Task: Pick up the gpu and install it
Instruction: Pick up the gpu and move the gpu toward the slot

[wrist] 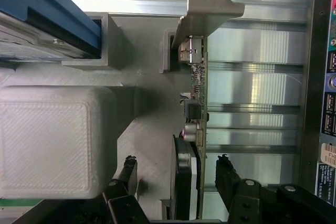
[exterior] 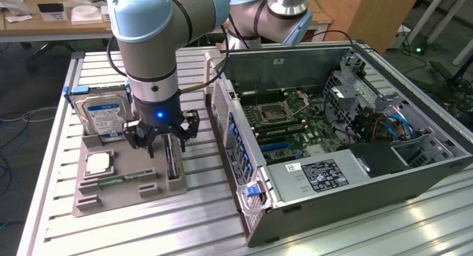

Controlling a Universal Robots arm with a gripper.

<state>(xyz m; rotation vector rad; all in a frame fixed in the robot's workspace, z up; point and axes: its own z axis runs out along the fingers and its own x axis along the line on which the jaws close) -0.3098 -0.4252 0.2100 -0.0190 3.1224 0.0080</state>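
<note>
**Ana:** Under the pincer [exterior: 166, 148], in the exterior view, what stands there?

**Ben:** The gpu [exterior: 172, 166]. It stands on its thin edge in the grey holder [exterior: 126, 196]. The hard drive [exterior: 103, 114] stands near the pincer too.

**Ana:** And in the wrist view?

**Ben:** The pincer [wrist: 177, 171] is spread wide and grips nothing. The gpu [wrist: 195, 103] is between its fingers [wrist: 227, 177], and they do not touch it.

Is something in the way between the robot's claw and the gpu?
Nothing I can see. The open gripper sits right over the gpu, one finger on each side, with only bare gaps between.
</note>
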